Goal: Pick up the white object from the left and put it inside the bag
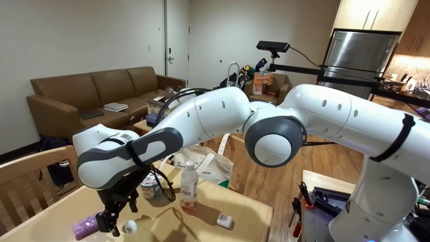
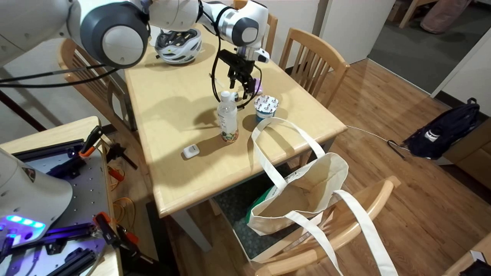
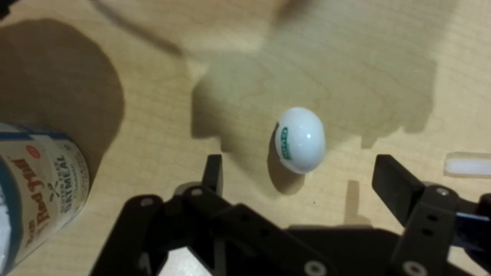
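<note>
The white object (image 3: 301,140) lies on the table (image 3: 157,122), in the wrist view twelve o'clock from the parted fingers of the gripper (image 3: 299,178); an exterior view alone shows inside the bag (image 2: 325,171).

The white object (image 3: 302,141) looks glossy, the bag (image 2: 325,173) cloth.

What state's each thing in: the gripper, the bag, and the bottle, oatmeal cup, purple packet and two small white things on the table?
Gripper: open, holding nothing
Round white object: on the table, not gripped
Bag: upright, mouth open
Bottle: upright, cap on
Oatmeal cup: upright, top covered
Purple packet: lying down; sealed or opened, can't tell
White case: lying flat, looks shut
</note>
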Available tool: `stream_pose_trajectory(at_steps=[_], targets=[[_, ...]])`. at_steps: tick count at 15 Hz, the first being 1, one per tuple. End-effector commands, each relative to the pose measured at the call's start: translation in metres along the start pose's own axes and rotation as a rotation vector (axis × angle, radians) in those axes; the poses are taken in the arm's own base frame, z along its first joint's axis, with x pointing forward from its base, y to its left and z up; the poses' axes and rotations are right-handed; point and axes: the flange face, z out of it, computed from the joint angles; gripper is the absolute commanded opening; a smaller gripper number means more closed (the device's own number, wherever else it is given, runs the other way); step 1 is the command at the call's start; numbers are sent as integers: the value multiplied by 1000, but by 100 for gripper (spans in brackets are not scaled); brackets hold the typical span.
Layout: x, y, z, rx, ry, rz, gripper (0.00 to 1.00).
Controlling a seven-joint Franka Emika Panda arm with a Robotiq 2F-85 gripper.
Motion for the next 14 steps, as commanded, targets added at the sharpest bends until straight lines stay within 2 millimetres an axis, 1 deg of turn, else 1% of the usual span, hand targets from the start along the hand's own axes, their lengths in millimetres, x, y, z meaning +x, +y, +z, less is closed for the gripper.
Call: stream_pose_trajectory(at_steps=[1,2,3,4,5,10,12,13,14], targets=[[3,9,15,0,-18,-54,75],[3,9,19,-4,-24,-65,73],[2,10,23,-1,-29,-70,67],[2,11,26,-3,-35,-66,59],[1,12,28,-5,-41,-66,53],[1,13,22,-9,-41,-53,22],[1,15,14,-6,-41,-44,8],[1,15,11,2,-38,-46,4],[1,16,9,14,-36,-51,7]])
